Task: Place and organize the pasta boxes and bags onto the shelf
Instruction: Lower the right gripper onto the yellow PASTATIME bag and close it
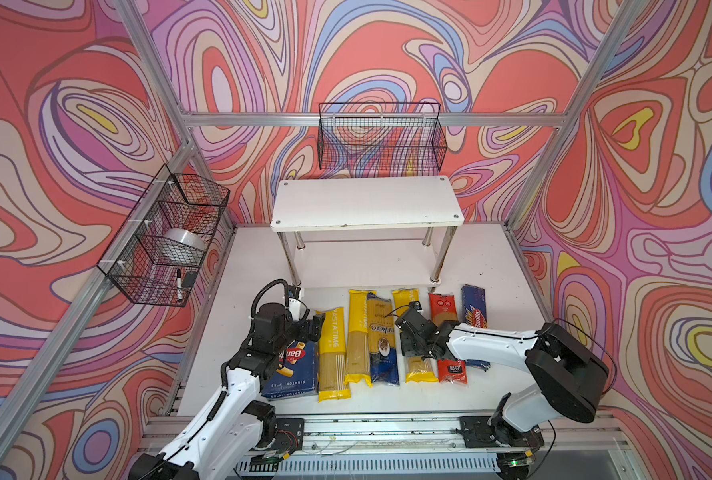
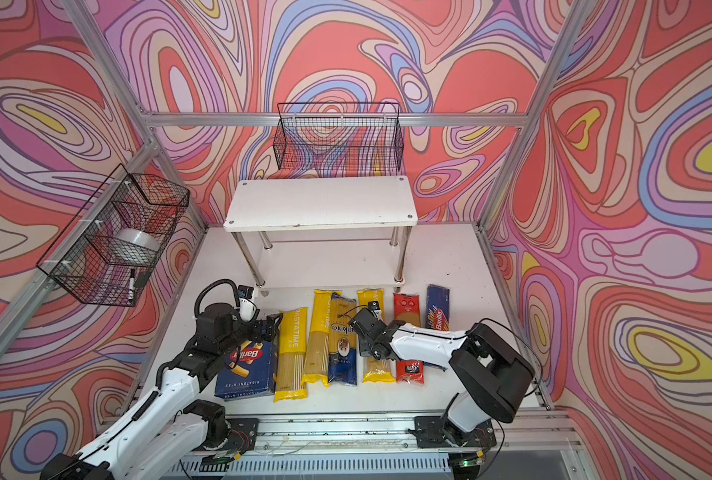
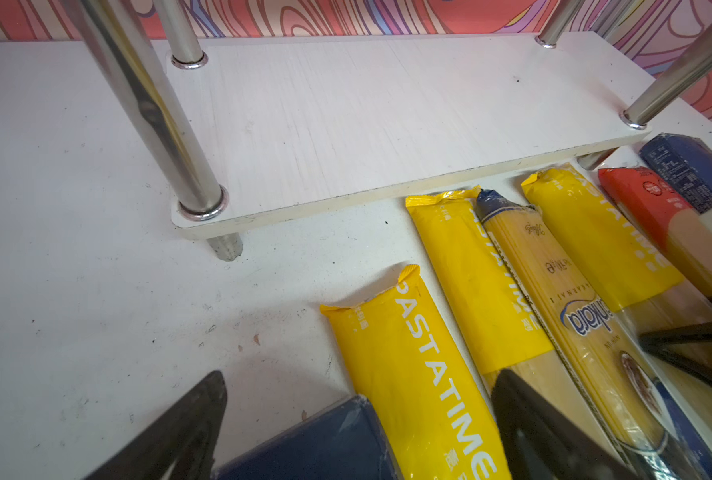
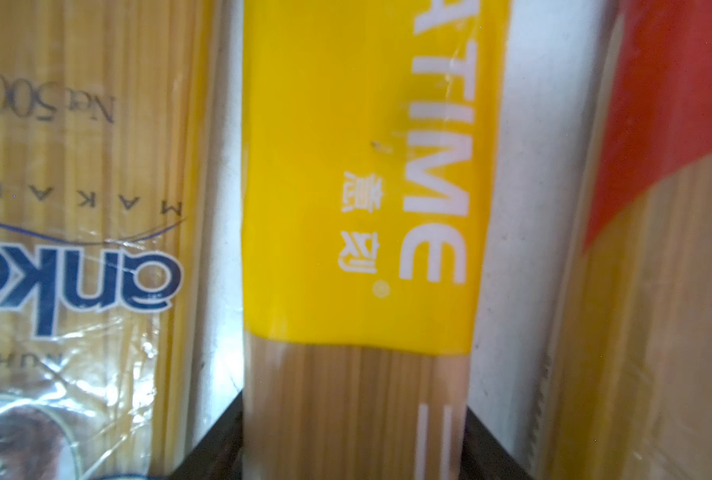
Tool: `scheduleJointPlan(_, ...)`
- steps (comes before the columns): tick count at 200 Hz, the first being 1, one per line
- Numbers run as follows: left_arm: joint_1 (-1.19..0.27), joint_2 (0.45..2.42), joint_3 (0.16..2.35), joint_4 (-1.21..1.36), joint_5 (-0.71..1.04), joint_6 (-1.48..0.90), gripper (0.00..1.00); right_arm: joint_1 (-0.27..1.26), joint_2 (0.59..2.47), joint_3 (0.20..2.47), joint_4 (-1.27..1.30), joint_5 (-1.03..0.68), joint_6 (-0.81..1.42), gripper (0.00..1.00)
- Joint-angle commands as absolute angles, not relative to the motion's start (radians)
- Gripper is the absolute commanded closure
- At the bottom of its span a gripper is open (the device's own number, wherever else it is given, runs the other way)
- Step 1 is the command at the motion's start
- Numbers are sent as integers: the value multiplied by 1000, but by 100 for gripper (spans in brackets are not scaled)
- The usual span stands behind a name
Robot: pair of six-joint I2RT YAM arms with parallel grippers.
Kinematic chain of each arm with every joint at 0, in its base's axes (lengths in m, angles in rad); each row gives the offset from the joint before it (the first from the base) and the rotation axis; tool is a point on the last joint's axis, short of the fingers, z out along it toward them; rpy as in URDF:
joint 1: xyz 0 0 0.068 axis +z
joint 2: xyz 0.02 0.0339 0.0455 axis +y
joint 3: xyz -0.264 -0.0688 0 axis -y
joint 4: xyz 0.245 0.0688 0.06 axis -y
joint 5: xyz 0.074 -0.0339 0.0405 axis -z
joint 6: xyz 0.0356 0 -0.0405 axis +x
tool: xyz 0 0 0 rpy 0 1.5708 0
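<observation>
A yellow PASTATIME bag (image 4: 358,208) fills the right wrist view, and the right gripper (image 4: 356,440) sits astride it. One dark finger stands at each long edge, near where the yellow print gives way to clear film. The jaws stand apart by the bag's width; whether they press it yet I cannot tell. In both top views this bag lies flat on the table (image 1: 491,266), running 12 to 6 o'clock. The dark blue bag (image 1: 381,332) lies close at its 9 o'clock and the red bag (image 1: 441,307) close at 3. The shelf (image 1: 366,203) stands at 12 o'clock of the row, both boards bare. The left gripper (image 3: 360,382) hangs with fingers wide apart, holding nothing, by the far corner of the rigatoni box (image 1: 294,370) at the row's 9 o'clock end.

The gaps on either side look narrow, so a finger could catch a neighbour's film and drag that packet along. The packet is long and its film looks slick, so a grip off its middle could let one end droop or slide out. Heading toward 12 o'clock, the leading end could strike a chrome leg (image 1: 441,257) or the lower board's front edge, just beyond the bags' tops.
</observation>
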State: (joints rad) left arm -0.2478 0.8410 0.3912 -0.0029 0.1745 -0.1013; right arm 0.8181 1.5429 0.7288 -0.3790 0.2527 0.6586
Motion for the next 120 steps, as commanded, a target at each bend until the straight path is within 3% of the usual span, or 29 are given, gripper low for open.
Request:
scheduleJointPlan(1,-248,856,425,-14,164,-99,0,818,1560,681,-412,224,686,42)
scheduleJointPlan(45,-248,839,418,-14,170,-95,0,819,1575,699,-405,222,653,48)
scheduleJointPlan(120,-249,787,400,-41,119,-91,0,818,1575,713,-392,198,632,69)
